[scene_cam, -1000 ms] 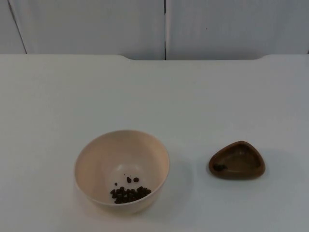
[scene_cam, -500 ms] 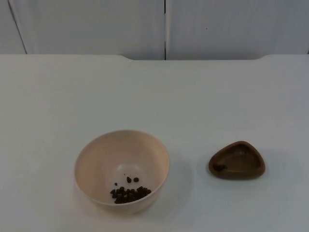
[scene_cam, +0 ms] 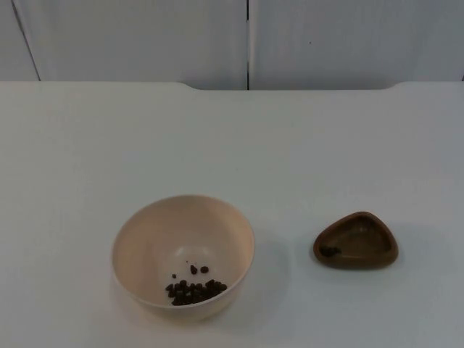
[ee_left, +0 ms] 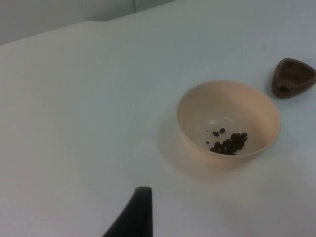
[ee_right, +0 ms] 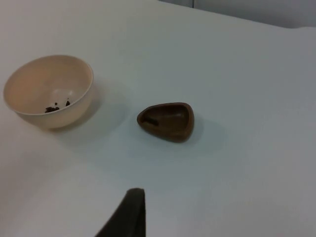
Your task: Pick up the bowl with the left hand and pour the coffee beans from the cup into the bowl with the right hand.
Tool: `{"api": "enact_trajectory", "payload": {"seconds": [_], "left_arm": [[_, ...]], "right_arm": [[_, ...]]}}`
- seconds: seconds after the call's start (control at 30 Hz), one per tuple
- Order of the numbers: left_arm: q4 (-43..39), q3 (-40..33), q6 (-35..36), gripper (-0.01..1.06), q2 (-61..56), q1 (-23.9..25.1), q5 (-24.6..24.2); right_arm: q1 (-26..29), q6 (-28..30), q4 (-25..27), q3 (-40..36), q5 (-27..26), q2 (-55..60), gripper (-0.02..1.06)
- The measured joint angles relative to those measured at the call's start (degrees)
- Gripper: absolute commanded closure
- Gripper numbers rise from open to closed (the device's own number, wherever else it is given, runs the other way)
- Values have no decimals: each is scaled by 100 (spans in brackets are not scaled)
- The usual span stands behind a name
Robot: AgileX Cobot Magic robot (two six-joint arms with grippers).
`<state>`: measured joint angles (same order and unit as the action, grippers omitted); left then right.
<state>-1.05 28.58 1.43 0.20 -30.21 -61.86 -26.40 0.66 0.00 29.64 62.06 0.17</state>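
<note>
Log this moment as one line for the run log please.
bowl: on table, coffee beans inside | cup: on table, right of bowl, few beans left | left hand: waiting | right hand: waiting

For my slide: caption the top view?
Cream bowl holding coffee beans beside a brown cup on the white table.

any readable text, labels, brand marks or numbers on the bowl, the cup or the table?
None: no text, label, brand or number on anything.
bowl: plain cream, coffee beans inside, no print.
cup: plain brown, no mark.
table: bare white, no sticker.
</note>
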Motion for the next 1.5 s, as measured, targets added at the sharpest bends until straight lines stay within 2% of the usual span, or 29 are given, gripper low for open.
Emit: {"api": "enact_trajectory", "payload": {"seconds": [0.17,0.47,1.0,1.37,1.5], "left_arm": [[0,0,0,0,0,0,0],[0,0,0,0,0,0,0],[0,0,0,0,0,0,0],[0,0,0,0,0,24,0],[0,0,0,0,0,297,0]], "right_arm": [[85,0,30,0,0,0,-1],[1007,0,30,0,0,0,-1],[2109,0,41,0,0,0,-1],[2235,0,41,0,0,0,-1],[2235,0,41,0,0,0,-1]]}}
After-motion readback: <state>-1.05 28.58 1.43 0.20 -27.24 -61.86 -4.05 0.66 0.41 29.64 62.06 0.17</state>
